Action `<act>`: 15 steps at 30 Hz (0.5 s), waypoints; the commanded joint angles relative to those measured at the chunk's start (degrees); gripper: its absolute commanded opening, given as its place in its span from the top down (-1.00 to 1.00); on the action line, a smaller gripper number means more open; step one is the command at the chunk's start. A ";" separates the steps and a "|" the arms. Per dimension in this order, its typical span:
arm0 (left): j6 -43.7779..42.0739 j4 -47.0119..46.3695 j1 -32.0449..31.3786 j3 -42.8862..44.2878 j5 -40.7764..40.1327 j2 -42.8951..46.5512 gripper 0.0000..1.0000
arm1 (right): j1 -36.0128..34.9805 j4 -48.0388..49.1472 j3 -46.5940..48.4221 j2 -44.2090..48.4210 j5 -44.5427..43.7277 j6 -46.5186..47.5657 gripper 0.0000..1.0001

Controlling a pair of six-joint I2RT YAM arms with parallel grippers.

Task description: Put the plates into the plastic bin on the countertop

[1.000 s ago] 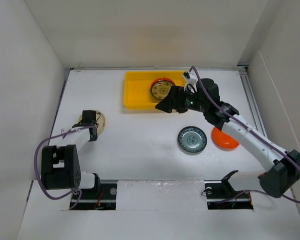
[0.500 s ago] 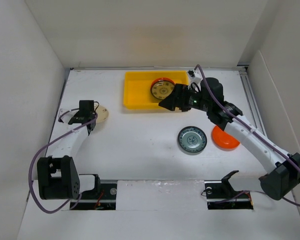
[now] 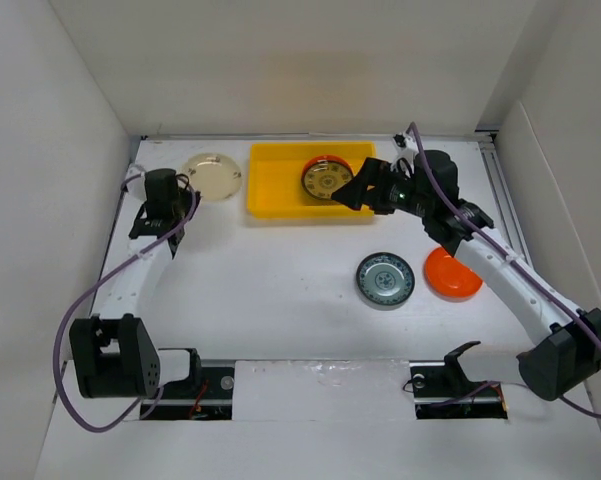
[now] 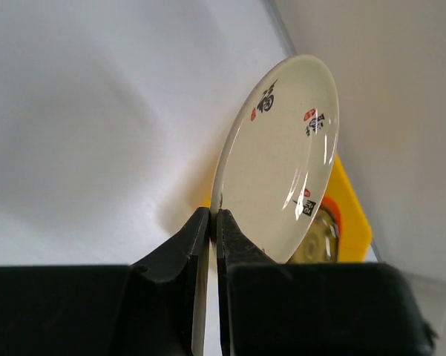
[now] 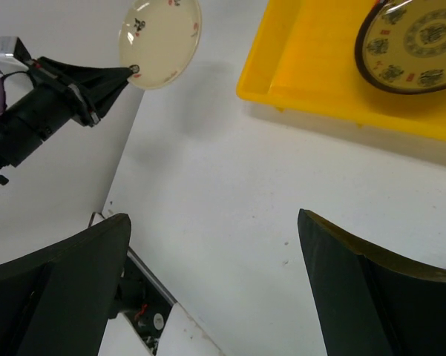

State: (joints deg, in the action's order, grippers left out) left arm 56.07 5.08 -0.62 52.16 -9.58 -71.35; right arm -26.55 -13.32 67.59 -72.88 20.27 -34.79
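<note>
My left gripper (image 3: 186, 184) is shut on the rim of a cream plate (image 3: 212, 176), which hangs just left of the yellow plastic bin (image 3: 276, 186). In the left wrist view the plate (image 4: 282, 152) stands on edge, pinched between my fingers (image 4: 214, 216), with the bin (image 4: 354, 216) behind it. A brown-gold plate (image 3: 325, 180) lies on an orange one inside the bin. My right gripper (image 3: 348, 190) hovers open and empty over the bin's right part. In the right wrist view its tips (image 5: 214, 216) stand over the bare countertop (image 3: 270, 290). A blue-grey plate (image 3: 385, 279) and an orange plate (image 3: 452, 273) lie on the countertop.
White walls close in the countertop on the left, back and right. The arm bases and a slot with wiring (image 3: 190, 385) sit at the near edge. A purple cable (image 3: 80, 310) loops beside the left arm.
My left arm has carried the cream plate from the table's left side back toward the bin's left end. My right gripper has drawn slightly back and to the right, still open.
</note>
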 commanded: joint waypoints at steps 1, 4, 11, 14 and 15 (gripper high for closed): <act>-6.84 -13.50 -2.52 8.72 16.32 -9.44 1.00 | 2.72 1.19 0.00 0.11 -1.63 -0.45 -1.00; -9.93 -14.48 -7.80 18.57 19.43 -20.01 1.00 | 4.12 1.19 0.00 0.63 -2.16 -0.46 -1.00; -10.11 -16.77 -16.16 33.43 25.92 -37.95 1.00 | 6.68 -0.65 -1.32 4.23 -4.28 -0.99 -1.00; -10.63 -15.29 -19.32 40.11 26.72 -43.76 1.00 | 7.99 -1.97 -2.37 5.46 -4.80 -0.99 -1.00; -11.16 -14.58 -20.46 41.60 26.72 -45.00 1.00 | 8.70 -2.75 -2.38 5.47 -4.80 -0.46 -1.00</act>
State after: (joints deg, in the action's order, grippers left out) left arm 46.52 -7.33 -19.49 87.22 13.85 -115.77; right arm -19.22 -15.42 65.49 -69.32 16.86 -35.62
